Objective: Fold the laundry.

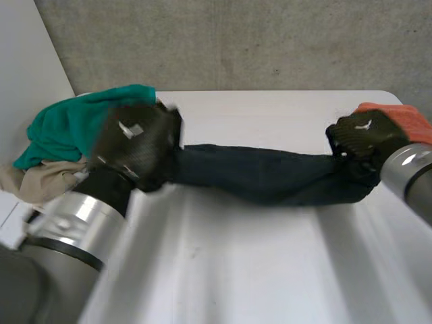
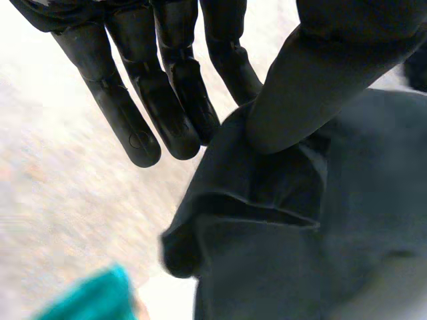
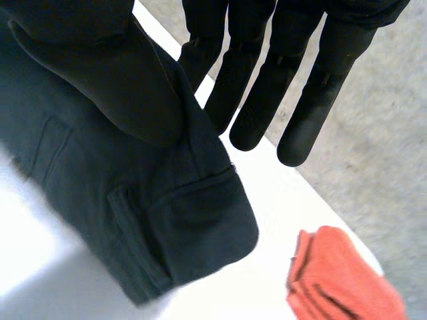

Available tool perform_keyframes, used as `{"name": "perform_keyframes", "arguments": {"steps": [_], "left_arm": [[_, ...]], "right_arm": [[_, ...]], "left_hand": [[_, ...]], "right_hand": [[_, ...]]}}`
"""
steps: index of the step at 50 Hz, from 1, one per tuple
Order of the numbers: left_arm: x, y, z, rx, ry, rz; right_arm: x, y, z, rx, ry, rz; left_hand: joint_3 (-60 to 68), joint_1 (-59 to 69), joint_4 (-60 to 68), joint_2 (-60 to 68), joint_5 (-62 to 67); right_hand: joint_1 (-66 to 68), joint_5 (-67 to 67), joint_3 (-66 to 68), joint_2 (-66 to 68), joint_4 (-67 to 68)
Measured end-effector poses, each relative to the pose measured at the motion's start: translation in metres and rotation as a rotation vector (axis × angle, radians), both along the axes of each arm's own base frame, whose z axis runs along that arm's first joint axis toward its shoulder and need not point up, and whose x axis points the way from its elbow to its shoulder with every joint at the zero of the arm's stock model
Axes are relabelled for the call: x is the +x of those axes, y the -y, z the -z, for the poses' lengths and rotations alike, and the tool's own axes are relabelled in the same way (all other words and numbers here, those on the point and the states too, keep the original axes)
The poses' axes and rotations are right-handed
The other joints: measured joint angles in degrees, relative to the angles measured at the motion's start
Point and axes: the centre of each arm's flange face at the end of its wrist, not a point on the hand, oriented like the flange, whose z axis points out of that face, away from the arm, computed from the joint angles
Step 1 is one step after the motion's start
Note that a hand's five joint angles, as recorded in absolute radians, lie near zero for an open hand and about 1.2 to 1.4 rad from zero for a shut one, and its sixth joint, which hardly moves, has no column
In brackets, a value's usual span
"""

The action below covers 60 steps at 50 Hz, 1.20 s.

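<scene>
A dark navy garment [image 1: 270, 175] hangs stretched between my two hands above the white table [image 1: 256, 270]. My left hand [image 1: 135, 145] holds its left end. In the left wrist view the thumb [image 2: 300, 87] pinches an edge of the dark garment [image 2: 320, 220] against straight fingers [image 2: 167, 100]. My right hand [image 1: 368, 138] holds the right end. In the right wrist view the thumb [image 3: 107, 73] presses the dark garment [image 3: 133, 193], which shows a pocket seam, against the fingers [image 3: 267, 80].
A teal cloth [image 1: 74, 125] lies on a beige cloth [image 1: 34, 179] at the table's far left, behind my left hand. An orange-red folded cloth [image 1: 405, 118] sits at the far right corner, also beside the right hand's fingertips [image 3: 340, 280]. A grey wall stands behind the table.
</scene>
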Motion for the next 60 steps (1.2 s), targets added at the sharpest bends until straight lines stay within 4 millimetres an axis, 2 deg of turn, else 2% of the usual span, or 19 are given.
{"name": "perform_keyframes", "arguments": {"steps": [3,8,12,14,19,23,28,31,33,36,37,39,40,43,45,48,52,56,60], "left_arm": [[0.014,0.002,-0.026,-0.045,-0.032,-0.032],[0.027,0.002,-0.049,-0.043,-0.019,-0.029],[0.027,0.004,-0.048,-0.009,0.008,-0.003],[0.021,0.012,-0.034,0.056,0.05,0.025],[0.004,0.039,0.007,0.18,0.125,0.048],[-0.015,0.07,0.04,0.232,0.161,0.05],[-0.038,0.116,0.053,0.176,0.142,0.038],[-0.05,0.146,0.036,0.067,0.087,0.023],[-0.057,0.169,0.008,-0.068,0.015,0.004],[-0.059,0.189,-0.035,-0.246,-0.086,-0.031],[-0.057,0.196,-0.059,-0.342,-0.143,-0.055],[-0.052,0.2,-0.087,-0.454,-0.213,-0.086],[-0.046,0.202,-0.113,-0.551,-0.277,-0.115],[-0.037,0.2,-0.144,-0.667,-0.359,-0.15],[-0.033,0.198,-0.154,-0.7,-0.387,-0.164],[-0.032,0.198,-0.146,-0.667,-0.374,-0.169],[-0.034,0.198,-0.114,-0.55,-0.305,-0.167],[-0.032,0.189,-0.061,-0.384,-0.2,-0.162],[-0.03,0.173,-0.004,-0.217,-0.099,-0.149]], "right_arm": [[-0.006,-0.015,-0.027,-0.026,-0.053,-0.017],[-0.015,-0.038,-0.067,-0.076,-0.119,-0.046],[-0.018,-0.046,-0.083,-0.1,-0.132,-0.069],[-0.018,-0.047,-0.086,-0.097,-0.13,-0.089],[-0.014,-0.024,-0.052,0.019,-0.133,-0.105],[-0.008,0.007,-0.009,0.11,-0.133,-0.092],[-0.004,0.047,0.017,0.057,-0.104,-0.017],[0.001,0.07,0.008,-0.069,-0.06,0.033],[0.009,0.09,-0.011,-0.223,0.005,0.068],[0.019,0.103,-0.04,-0.406,0.097,0.083],[0.025,0.108,-0.059,-0.513,0.158,0.086],[0.029,0.111,-0.078,-0.618,0.218,0.087],[0.032,0.112,-0.099,-0.735,0.288,0.087],[0.035,0.111,-0.121,-0.854,0.359,0.084],[0.036,0.11,-0.129,-0.902,0.388,0.08],[0.039,0.11,-0.129,-0.911,0.396,0.068],[0.045,0.112,-0.117,-0.873,0.383,0.044],[0.054,0.117,-0.079,-0.753,0.337,0.013],[0.06,0.119,-0.028,-0.569,0.259,-0.003]], "left_hand": [[0.01,0.06,0.0,0.01,0.0],[0.08,0.06,0.08,0.09,0.0],[0.27,0.06,0.22,0.11,0.0],[0.27,0.13,0.22,0.12,0.0],[0.28,0.17,0.22,0.12,0.0],[0.29,0.17,0.23,0.14,0.0],[0.33,0.17,0.25,0.19,0.0],[0.37,0.17,0.25,0.21,0.0],[0.37,0.17,0.25,0.22,0.0],[0.38,0.17,0.25,0.23,0.0],[0.39,0.17,0.26,0.23,0.0],[0.39,0.17,0.26,0.23,0.0],[0.4,0.22,0.26,0.24,0.08],[0.4,0.22,0.25,0.24,0.32],[0.4,0.22,0.26,0.24,0.32],[0.4,0.22,0.26,0.24,0.32],[0.41,0.22,0.26,0.25,0.32],[0.42,0.22,0.26,0.26,0.32],[-0.85,-0.33,-1.11,-1.07,-0.76]], "right_hand": [[0.0,0.0,0.0,0.26,0.0],[0.0,0.0,0.0,0.26,0.01],[0.0,0.0,0.0,0.26,0.02],[0.0,0.0,0.0,0.26,0.03],[0.0,0.0,0.0,0.27,0.05],[0.0,0.01,0.0,0.26,0.15],[0.0,-0.09,0.0,0.26,0.18],[0.0,-0.09,0.0,0.26,0.19],[0.0,0.02,0.0,0.26,0.19],[0.0,0.02,0.0,0.26,0.2],[0.0,0.02,0.0,0.26,0.2],[0.0,0.02,0.0,0.26,0.2],[0.0,0.02,0.0,0.26,0.2],[0.0,0.24,0.0,0.26,0.2],[0.0,0.28,0.0,0.26,0.2],[0.0,0.3,0.0,0.26,0.2],[0.0,0.31,0.0,0.26,0.21],[0.0,0.31,0.0,0.26,0.21],[0.0,0.31,0.0,0.26,0.21]]}}
